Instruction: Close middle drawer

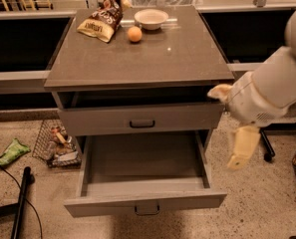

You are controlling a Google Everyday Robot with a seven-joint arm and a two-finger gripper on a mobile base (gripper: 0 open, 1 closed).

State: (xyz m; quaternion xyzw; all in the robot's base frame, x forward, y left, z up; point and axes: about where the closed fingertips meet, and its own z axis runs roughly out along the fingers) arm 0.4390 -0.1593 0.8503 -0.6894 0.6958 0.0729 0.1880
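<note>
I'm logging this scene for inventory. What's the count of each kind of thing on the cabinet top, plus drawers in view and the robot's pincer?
Chip bag: 1
Bowl: 1
Orange: 1
Drawers: 2 (top drawer, middle drawer pulled out)
Pincer: 1, right of the cabinet
Total: 6

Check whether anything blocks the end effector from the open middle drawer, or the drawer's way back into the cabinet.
Nothing visible does. The end effector hangs right of the middle drawer, with only bare floor between them. No objects show inside the drawer.
</note>
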